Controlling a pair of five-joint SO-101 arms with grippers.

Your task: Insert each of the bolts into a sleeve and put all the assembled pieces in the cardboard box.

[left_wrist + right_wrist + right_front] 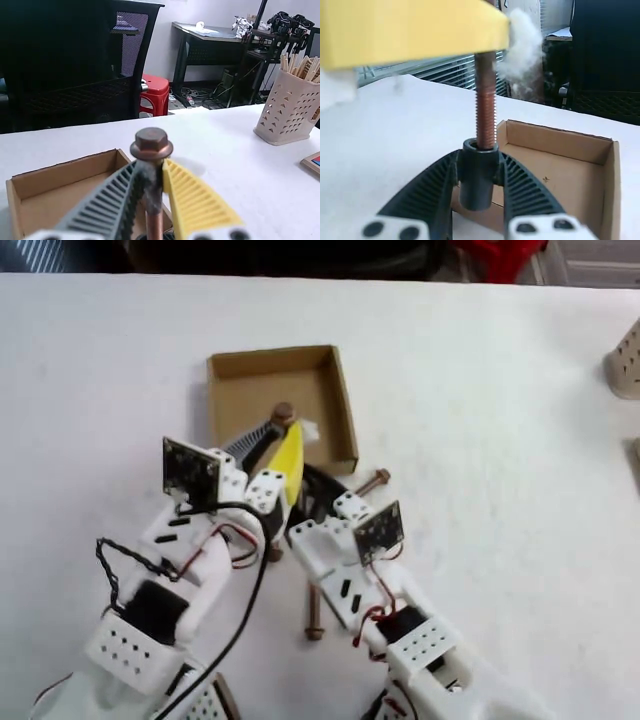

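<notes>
Left tool (152, 167) gripping bolt (151, 144), its tip in sleeve (478, 175), right tool (479, 162) gripping sleeve, both at cardboard box (270, 358) edge

Copper bolt (151, 143), black sleeve (479, 175), brown cardboard box (268, 360).

No words, numbers, brands or labels can be read on anything here. The one sign is a small dark cross mark (546, 179), like a plus, on the inner floor of the cardboard box (570, 165). In the high view the box sits at about eleven o'clock from the table's middle. A flat piece (311, 164) on the table bears a red and blue patch; whether it holds writing cannot be told.
</notes>
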